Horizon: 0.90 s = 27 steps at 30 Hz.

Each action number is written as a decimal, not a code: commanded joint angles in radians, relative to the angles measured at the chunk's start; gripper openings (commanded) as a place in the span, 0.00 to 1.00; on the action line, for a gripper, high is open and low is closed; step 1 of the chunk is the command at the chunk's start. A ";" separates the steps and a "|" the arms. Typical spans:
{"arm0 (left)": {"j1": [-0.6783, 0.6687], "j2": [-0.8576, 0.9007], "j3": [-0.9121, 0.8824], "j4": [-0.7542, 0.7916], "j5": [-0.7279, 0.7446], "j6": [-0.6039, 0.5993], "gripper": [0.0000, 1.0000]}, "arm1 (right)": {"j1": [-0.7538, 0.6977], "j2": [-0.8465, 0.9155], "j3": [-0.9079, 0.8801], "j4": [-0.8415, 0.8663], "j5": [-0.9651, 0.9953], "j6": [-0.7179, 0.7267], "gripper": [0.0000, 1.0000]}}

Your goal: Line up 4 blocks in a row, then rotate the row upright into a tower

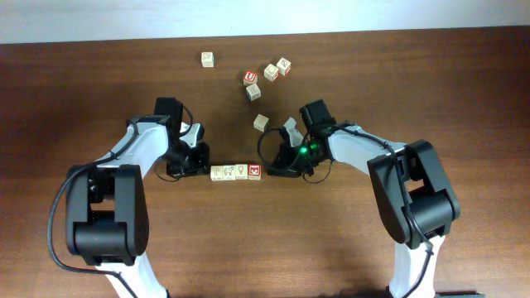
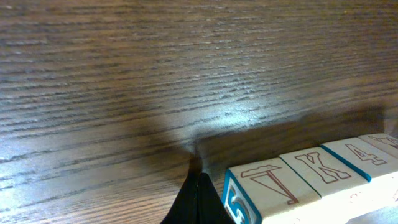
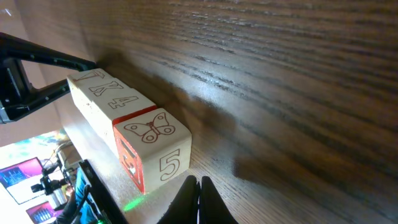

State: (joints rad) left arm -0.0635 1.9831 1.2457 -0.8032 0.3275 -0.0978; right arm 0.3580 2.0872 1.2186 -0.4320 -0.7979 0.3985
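- My left gripper (image 2: 198,194) and right gripper (image 3: 198,200) are both pinched together, empty.
- Four pale-wood alphabet cubes (image 1: 236,172) sit in a row between them.
- I'd push opposite ends evenly, turning the row intact.

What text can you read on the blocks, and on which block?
"5": side face of the butterfly block, at the near end of the row.
"4": the block next to it.
"K": the third block.
Fourth block: a blue character on its end face is cut off, possibly "5"; the mark on its top is unclear.
Loose blocks: too small to read.
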 commanded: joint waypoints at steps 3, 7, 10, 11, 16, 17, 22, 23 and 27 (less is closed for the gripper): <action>-0.006 0.016 -0.006 0.005 0.050 -0.005 0.00 | 0.010 -0.020 -0.010 0.014 0.024 0.027 0.04; -0.006 0.014 -0.005 0.005 0.074 0.009 0.00 | 0.009 -0.020 -0.010 0.014 0.024 0.026 0.05; -0.006 0.001 -0.005 0.005 0.074 0.021 0.00 | 0.009 -0.020 -0.010 0.014 0.024 0.026 0.04; -0.006 -0.006 -0.005 0.002 0.073 0.025 0.00 | 0.010 -0.020 -0.010 0.014 0.024 0.026 0.05; -0.006 -0.010 -0.005 -0.018 0.069 0.044 0.00 | 0.010 -0.020 -0.010 0.014 0.025 0.026 0.04; -0.006 -0.010 -0.005 -0.022 0.069 0.047 0.00 | 0.010 -0.020 -0.010 0.014 0.025 0.026 0.05; -0.005 -0.013 0.001 -0.034 0.069 0.070 0.00 | 0.022 -0.020 -0.010 0.013 0.042 0.026 0.04; -0.005 -0.013 0.008 -0.040 0.069 0.070 0.00 | 0.026 -0.020 -0.010 0.013 0.045 0.026 0.04; -0.006 -0.016 0.051 -0.078 0.069 0.093 0.00 | 0.030 -0.020 -0.010 0.014 0.051 0.027 0.05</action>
State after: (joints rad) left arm -0.0662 1.9862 1.2556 -0.8700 0.3824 -0.0399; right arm 0.3805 2.0872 1.2186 -0.4210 -0.7639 0.4202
